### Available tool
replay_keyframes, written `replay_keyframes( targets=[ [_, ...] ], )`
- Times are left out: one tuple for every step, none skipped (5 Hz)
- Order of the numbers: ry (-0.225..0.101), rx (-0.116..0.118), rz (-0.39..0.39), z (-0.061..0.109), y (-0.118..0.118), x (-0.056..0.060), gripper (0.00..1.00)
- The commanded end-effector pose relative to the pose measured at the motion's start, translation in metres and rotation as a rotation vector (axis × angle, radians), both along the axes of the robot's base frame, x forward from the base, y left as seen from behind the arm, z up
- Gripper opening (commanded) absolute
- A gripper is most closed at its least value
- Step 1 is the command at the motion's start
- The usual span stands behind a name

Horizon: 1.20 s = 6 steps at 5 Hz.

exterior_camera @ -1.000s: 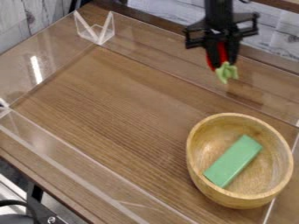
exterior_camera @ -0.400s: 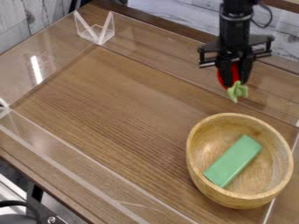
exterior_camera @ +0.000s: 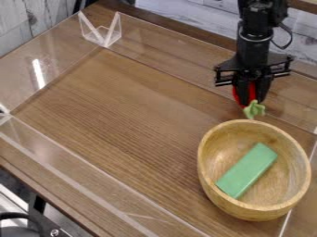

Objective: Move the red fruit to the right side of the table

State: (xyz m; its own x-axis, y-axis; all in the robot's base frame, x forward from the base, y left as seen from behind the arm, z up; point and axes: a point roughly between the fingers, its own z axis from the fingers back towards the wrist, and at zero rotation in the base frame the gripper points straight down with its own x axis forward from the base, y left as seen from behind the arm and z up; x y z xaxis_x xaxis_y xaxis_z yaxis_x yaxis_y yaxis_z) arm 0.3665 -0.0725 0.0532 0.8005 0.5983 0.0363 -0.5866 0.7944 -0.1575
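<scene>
Red fruit (exterior_camera: 253,100) sits clamped in your gripper (exterior_camera: 253,96), fingers pinched on it, low over the table (exterior_camera: 111,111) near its right edge. Carry looks mostly done; you've the set-down and release left. Wooden bowl (exterior_camera: 218,136) with green block (exterior_camera: 247,168) sits just beside, crowding the drop spot.

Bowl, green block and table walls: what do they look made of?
Bowl: wood, going by its pale grain, smooth finish. Block: matte green, probably painted wood or plastic; unclear. Walls: clear glossy plastic, see-through with bright glints.
</scene>
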Motion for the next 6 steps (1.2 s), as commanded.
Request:
replay_keyframes(
  targets=[
    [-0.040,-0.007,-0.001,0.020,0.000,0.005,1.00],
    [-0.038,-0.009,0.004,0.026,0.002,0.004,1.00],
    [-0.060,-0.024,0.009,0.043,0.006,0.002,1.00],
    [-0.094,-0.042,0.019,0.067,0.015,0.001,1.00],
    [-0.097,-0.050,0.021,0.073,0.019,-0.001,1.00],
    [-0.090,-0.045,0.024,0.071,0.018,-0.001,1.00]
  ],
)
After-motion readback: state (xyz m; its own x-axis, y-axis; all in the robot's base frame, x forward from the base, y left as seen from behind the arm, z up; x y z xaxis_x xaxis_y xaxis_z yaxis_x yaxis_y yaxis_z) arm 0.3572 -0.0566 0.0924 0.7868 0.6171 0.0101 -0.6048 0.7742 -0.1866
